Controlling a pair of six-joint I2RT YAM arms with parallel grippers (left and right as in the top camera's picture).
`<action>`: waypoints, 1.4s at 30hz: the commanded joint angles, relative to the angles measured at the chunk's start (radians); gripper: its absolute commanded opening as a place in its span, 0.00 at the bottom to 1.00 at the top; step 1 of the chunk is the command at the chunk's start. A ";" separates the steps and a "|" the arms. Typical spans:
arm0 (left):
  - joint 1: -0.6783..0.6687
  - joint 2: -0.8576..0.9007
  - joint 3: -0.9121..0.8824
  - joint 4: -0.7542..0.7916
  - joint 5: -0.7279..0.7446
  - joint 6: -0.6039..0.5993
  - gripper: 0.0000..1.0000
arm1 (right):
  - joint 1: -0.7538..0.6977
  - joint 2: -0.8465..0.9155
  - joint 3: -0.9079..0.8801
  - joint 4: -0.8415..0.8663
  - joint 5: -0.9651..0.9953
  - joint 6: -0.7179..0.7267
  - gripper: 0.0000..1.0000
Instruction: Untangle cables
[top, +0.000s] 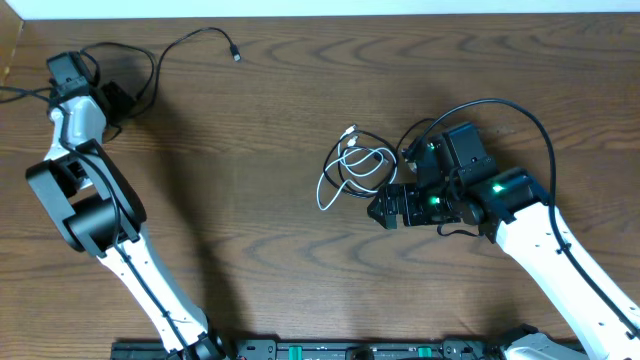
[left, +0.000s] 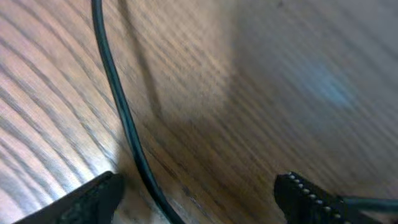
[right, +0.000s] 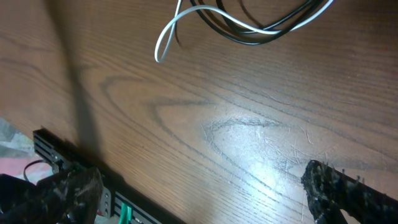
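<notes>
The left arm (top: 85, 200) is reaching from the near edge up to the far left corner of the table (top: 260, 250), folding at the elbow and pointing its wrist down close to the wood. The left gripper (left: 199, 205) is hanging just above the surface with its jaws standing apart, and the lone black cable (top: 190, 40) is running between them, nearer one finger, with nothing clamping it as far as the wrist view is showing. From there that cable is curving right along the far side and ending in a small plug, well apart from the others. The right arm (top: 540, 235) is stretching in from the near right corner, with its forearm slanting far and left and its wrist turning left. The right gripper (top: 380, 208) is hovering well above the table with its jaws spread wide over bare wood, holding nothing. Just beyond its fingertips, near the middle of the table, the white cable (top: 321, 188) and the other black cable (right: 255, 41) are lying in overlapping loose loops, with the white loop sticking out to the left.
</notes>
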 joint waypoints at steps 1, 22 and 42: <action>0.003 0.018 -0.002 0.010 -0.010 -0.006 0.73 | 0.006 -0.002 0.000 0.009 0.001 0.021 0.99; 0.006 -0.037 0.032 0.316 0.098 -0.012 1.00 | 0.006 -0.001 0.000 0.039 0.002 0.047 0.99; 0.022 -0.388 0.032 -0.203 0.396 -0.006 1.00 | -0.275 0.003 0.000 -0.005 0.084 0.117 0.99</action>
